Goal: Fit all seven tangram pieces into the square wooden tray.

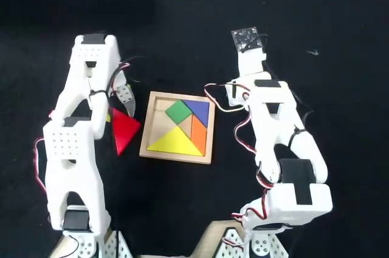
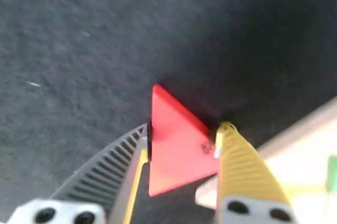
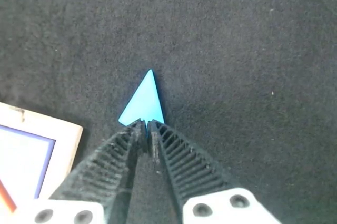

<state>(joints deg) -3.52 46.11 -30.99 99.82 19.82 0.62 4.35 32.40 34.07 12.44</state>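
While beside tray (image 1: 144, 130), left pincer (image 2: 185, 129) clamped on red triangle (image 2: 176, 153); right pincer (image 3: 146, 125) together.

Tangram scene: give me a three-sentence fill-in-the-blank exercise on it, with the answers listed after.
The red triangle is held by the ___ arm.
The right gripper is ___ near the light blue triangle.
The largest piece in the wooden tray is coloured ___.
Missing words: left; shut; yellow.
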